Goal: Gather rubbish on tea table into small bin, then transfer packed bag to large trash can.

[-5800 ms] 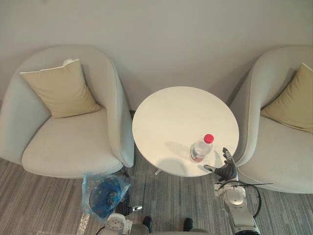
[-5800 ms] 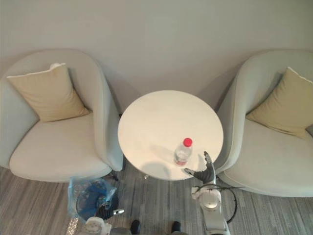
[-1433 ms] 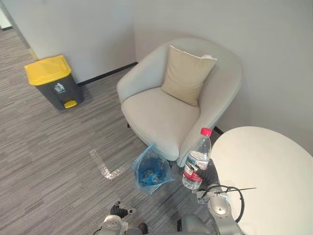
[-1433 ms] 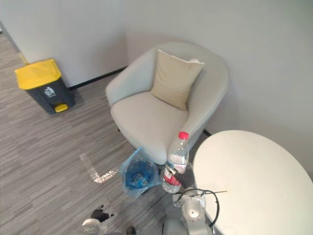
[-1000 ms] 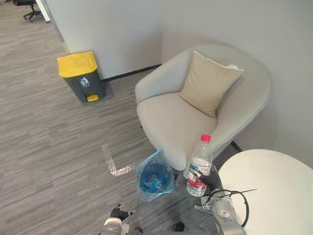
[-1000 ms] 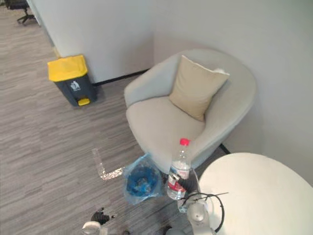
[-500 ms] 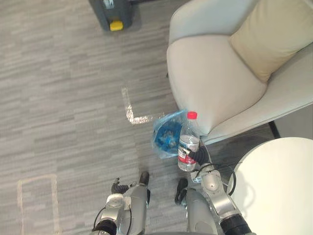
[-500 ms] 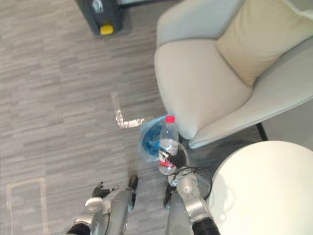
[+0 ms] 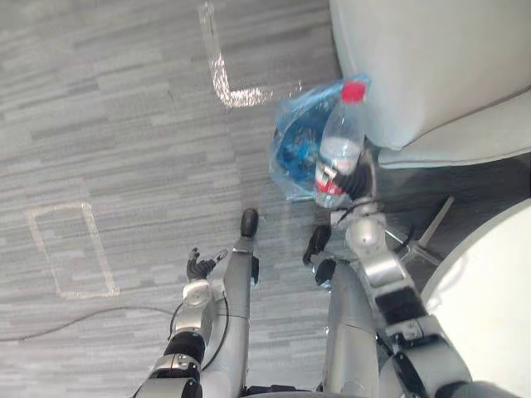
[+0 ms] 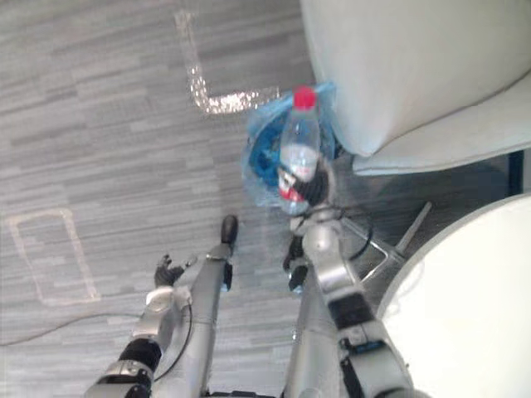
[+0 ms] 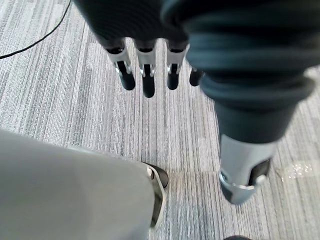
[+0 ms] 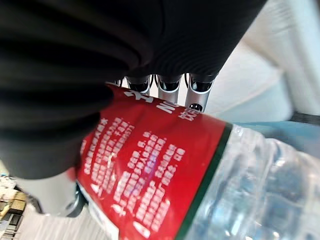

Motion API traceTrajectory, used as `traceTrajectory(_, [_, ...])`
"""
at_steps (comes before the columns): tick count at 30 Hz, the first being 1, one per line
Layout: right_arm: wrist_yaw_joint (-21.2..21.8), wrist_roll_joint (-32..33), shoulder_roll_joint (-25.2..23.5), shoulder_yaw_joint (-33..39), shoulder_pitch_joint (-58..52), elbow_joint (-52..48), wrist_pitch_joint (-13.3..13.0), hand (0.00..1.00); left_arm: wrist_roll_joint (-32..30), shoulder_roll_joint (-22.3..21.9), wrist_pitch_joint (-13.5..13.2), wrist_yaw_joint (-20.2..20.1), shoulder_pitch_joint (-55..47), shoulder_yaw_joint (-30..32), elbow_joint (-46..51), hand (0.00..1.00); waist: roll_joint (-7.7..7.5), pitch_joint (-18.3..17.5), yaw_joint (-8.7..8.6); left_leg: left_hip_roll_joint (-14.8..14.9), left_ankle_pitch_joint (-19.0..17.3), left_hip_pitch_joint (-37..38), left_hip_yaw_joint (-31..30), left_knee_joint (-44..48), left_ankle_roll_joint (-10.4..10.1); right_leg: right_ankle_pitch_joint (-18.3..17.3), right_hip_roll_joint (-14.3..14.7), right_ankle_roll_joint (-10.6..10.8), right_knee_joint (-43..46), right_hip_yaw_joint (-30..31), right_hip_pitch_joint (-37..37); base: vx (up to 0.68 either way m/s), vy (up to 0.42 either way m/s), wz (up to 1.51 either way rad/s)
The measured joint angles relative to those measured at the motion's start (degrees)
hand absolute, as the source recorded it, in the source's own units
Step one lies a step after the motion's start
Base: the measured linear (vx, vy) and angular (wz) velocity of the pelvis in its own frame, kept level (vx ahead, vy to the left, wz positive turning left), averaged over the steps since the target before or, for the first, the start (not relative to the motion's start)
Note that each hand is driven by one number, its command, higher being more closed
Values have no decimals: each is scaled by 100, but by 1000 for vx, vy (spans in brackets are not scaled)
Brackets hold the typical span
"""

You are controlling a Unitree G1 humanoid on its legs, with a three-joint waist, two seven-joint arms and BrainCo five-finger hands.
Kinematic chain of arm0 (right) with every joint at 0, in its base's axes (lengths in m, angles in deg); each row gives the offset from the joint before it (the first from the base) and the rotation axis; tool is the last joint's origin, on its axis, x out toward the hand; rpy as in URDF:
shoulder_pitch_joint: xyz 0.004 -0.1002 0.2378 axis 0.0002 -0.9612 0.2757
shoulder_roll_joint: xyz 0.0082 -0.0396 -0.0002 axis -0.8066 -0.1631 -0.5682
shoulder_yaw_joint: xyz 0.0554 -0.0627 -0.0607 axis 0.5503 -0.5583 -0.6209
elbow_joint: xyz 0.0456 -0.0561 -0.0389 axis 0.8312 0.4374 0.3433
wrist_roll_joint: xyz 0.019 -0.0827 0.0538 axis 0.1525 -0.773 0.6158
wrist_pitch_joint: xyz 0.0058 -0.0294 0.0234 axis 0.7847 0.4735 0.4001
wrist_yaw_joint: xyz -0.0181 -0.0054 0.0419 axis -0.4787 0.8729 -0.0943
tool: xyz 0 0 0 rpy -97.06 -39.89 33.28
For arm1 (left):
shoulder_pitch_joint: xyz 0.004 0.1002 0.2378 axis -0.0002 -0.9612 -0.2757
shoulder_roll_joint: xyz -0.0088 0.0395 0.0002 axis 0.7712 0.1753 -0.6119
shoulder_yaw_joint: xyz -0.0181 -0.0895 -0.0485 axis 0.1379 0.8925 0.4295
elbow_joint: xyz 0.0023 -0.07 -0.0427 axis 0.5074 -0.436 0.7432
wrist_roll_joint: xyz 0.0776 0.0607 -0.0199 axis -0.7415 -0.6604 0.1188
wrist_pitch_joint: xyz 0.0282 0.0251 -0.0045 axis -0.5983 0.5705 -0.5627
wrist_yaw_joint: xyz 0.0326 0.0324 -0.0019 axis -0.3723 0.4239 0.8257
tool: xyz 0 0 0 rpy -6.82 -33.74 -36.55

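My right hand is shut on a clear plastic water bottle with a red cap and red label, holding it by its lower part. In the right wrist view the fingers curl round the red label of the bottle. The bottle stands nearly upright in the air, just in front of the small bin, which is lined with a blue plastic bag and sits on the floor against the armchair. My left hand hangs low over the carpet with straight fingers and holds nothing.
A pale armchair stands just behind the bin. The round white tea table lies at my right, its metal foot showing below it. Tape marks are stuck on the grey carpet at the left and in front.
The camera has tipped further down, so the large yellow-lidded can has left the picture. The bottle stays in my right hand, now overlapping the bin's blue bag. My left hand is still empty.
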Motion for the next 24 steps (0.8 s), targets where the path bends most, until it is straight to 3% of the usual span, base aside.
traceTrajectory(2, [-103, 4, 234, 59, 351, 258, 6, 100, 16, -44, -83, -8, -2, -87, 189, 0, 106, 73, 12, -62, 2, -189, -65, 137, -2, -105, -33, 44, 157, 6, -111, 5, 7, 35])
traceTrajectory(5, [-197, 30, 535, 159, 726, 546, 12, 100, 151, -90, -245, -7, -11, -165, 487, 0, 99, 77, 112, -135, 5, -591, -93, 278, -9, -252, -132, 76, 460, 36, -523, -18, -9, 32])
traceTrajectory(13, [-294, 42, 749, 62, 1426, 1235, 49, 100, 319, -43, -267, 94, 24, -383, 869, 0, 81, 128, 124, -165, 19, -1024, -41, 398, -21, -296, -185, 113, 709, 130, -1017, -6, -5, 3])
traceTrajectory(14, [-294, 41, 790, 53, 1509, 1290, 47, 0, 320, -40, -271, 96, 27, -387, 920, 0, 81, 127, 122, -166, 34, -1082, -43, 398, -23, -295, -186, 112, 721, 129, -1081, -24, 4, 6])
traceTrajectory(18, [-296, 97, 835, 48, 1946, 1828, 82, 0, 321, -16, -335, 96, 86, -463, 1019, 0, 81, 127, 130, -168, 83, -1278, -50, 456, -52, -294, -195, 110, 802, 129, -1300, -15, 1, 5])
traceTrajectory(24, [-363, 225, 859, 52, 2141, 1836, 96, 0, 321, 16, -339, 99, 105, -495, 1000, 0, 83, 126, 122, -154, 100, -1292, -22, 481, -54, -294, -187, 110, 864, 209, -1345, -24, 9, -1])
